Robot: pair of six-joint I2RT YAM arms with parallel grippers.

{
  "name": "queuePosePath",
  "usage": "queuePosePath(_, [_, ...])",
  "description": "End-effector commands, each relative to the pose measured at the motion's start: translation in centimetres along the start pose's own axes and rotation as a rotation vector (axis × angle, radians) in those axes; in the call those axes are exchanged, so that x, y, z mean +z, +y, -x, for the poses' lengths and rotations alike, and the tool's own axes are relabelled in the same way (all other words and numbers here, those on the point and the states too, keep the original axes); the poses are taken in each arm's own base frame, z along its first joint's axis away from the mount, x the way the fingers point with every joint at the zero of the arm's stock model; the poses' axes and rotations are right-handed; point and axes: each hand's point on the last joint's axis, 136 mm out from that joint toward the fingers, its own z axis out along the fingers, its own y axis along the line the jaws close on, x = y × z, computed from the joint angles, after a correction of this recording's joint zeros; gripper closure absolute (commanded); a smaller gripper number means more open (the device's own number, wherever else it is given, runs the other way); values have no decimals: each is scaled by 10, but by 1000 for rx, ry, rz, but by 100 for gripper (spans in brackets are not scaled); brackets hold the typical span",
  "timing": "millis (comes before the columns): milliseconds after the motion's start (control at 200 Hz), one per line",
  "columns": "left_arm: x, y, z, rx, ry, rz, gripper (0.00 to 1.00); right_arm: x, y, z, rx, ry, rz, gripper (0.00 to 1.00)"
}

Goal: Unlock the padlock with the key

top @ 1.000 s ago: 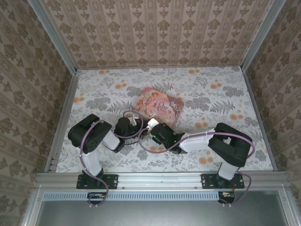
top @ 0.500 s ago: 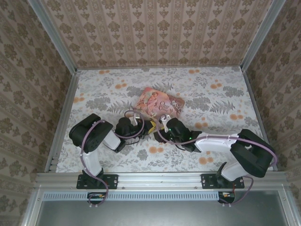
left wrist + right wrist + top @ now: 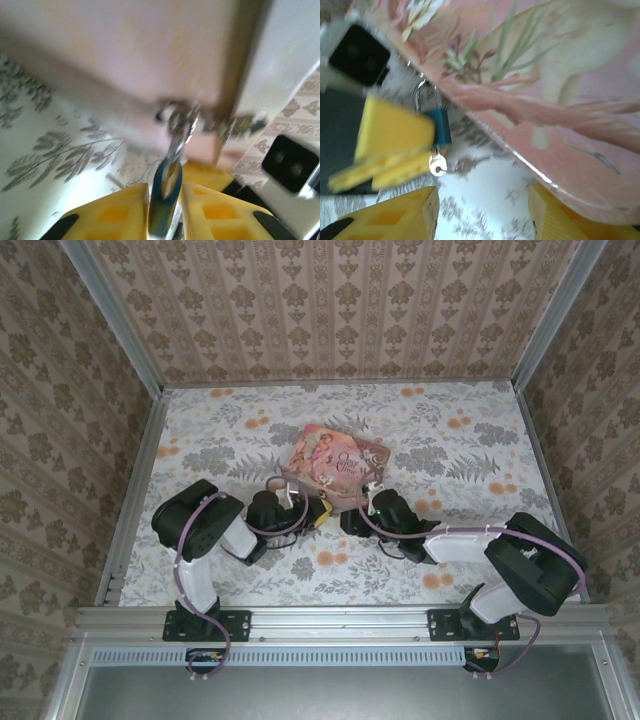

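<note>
The small teal padlock [image 3: 441,127] hangs by its silver shackle from the front edge of the pink tin [image 3: 545,75]. A silver key [image 3: 437,164] sticks out of its underside, and a second key [image 3: 470,164] on the same ring lies on the table. In the left wrist view the padlock [image 3: 164,200] stands between my yellow left fingers, which are opening around it. My left gripper [image 3: 165,187] is letting go of it. My right gripper [image 3: 484,212] is open and holds nothing, a short way back from the key. From above, the left gripper [image 3: 312,510] and right gripper [image 3: 350,520] face each other just in front of the tin [image 3: 335,462].
The tin lies flat at the middle of the flower-patterned table [image 3: 450,440], tilted slightly. Patterned walls close in the back and both sides. Both arms reach low over the table's near half, with purple cables looping beside them.
My right gripper has let go, opened and pulled back to the right, and its arm has swung outward. The left gripper stays at the tin's front edge with the padlock.
</note>
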Motion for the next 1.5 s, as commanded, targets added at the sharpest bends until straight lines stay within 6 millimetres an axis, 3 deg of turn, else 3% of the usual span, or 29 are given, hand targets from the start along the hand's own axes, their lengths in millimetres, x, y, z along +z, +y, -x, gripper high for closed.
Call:
queuePosePath(0, [-7,11,-15,10,48,32,67,3,8,29,71,-71,62,48])
queuePosePath(240, [-18,1,-18,27,35,16,52,20,4,66,164,-108,106,48])
queuePosePath(380, [-24,-13,-18,62,30,16,47,32,-11,93,268,-150,149,48])
queuePosePath(475, [-29,-26,-14,111,21,39,42,30,-13,100,301,-161,183,48])
queuePosePath(610, [-45,-46,0,197,-6,139,33,17,-12,92,320,-166,204,47])
queuePosePath(750, [-73,-81,23,339,-57,262,25,2,-9,82,329,-174,215,47])
queuePosePath(860, [-92,-109,52,388,-105,288,23,0,-4,71,309,-156,218,46])
queuePosePath(995, [-109,-123,93,391,-148,330,21,9,1,61,272,-141,221,45])
queuePosePath(1255, [-120,-122,157,385,-169,418,16,44,3,49,230,-122,227,45])
queuePosePath(1495, [-121,-109,171,366,-164,494,15,68,6,42,186,-108,208,49])
